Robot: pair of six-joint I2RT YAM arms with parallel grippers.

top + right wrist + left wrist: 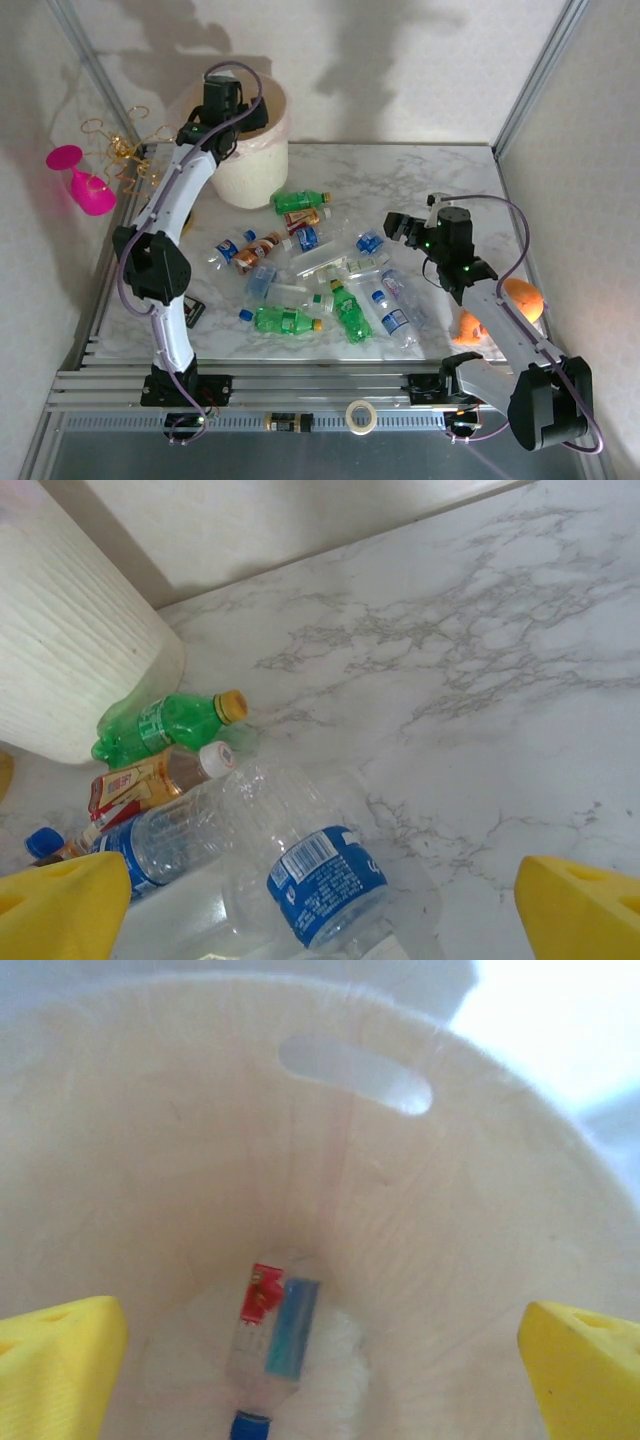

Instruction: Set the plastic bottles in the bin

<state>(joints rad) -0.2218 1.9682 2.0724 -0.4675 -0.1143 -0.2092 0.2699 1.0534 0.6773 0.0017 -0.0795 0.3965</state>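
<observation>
The bottles (285, 320) look light: thin crushed plastic, springy and slick, so the firm neck just under the cap is probably the surest hold. Most lie scattered on the surface (440, 180) near the bin (255, 175); one clear bottle (280, 1345) rests on the bin's bottom. The left hand (222, 105) hangs above the bin's mouth, fingers spread and empty. The right hand (405, 228) hovers well right of the bin, over the pile's edge, fingers apart, holding nothing.
</observation>
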